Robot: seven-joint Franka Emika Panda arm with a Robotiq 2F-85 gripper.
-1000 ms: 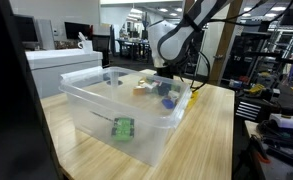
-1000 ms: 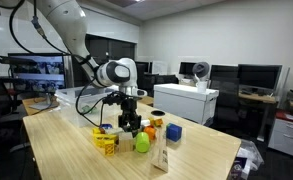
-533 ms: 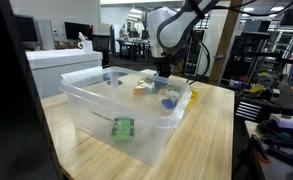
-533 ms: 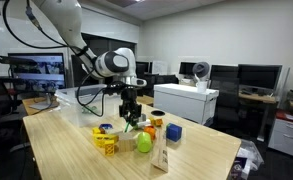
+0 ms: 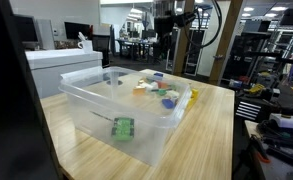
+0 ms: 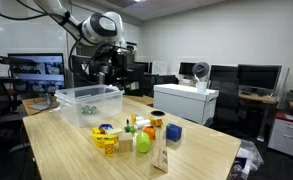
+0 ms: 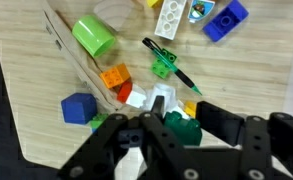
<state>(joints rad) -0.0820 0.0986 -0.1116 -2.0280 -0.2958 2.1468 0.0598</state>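
Now you've lifted clear of the toy pile [image 6: 136, 132]. A second ago your fingers [image 7: 221, 122] were down among the blocks; they now ride high, clenched on a dark green block [image 7: 182, 127] of glossy, knobbly plastic. The pick looks made. Below, on the pale wood-grain tabletop [image 7: 26, 90], lie a lime cylinder [image 7: 94, 36], a blue cube [image 7: 78, 108] and a slim black pen [image 7: 169, 64]. The clear bin [image 6: 89, 103] stands nearby.
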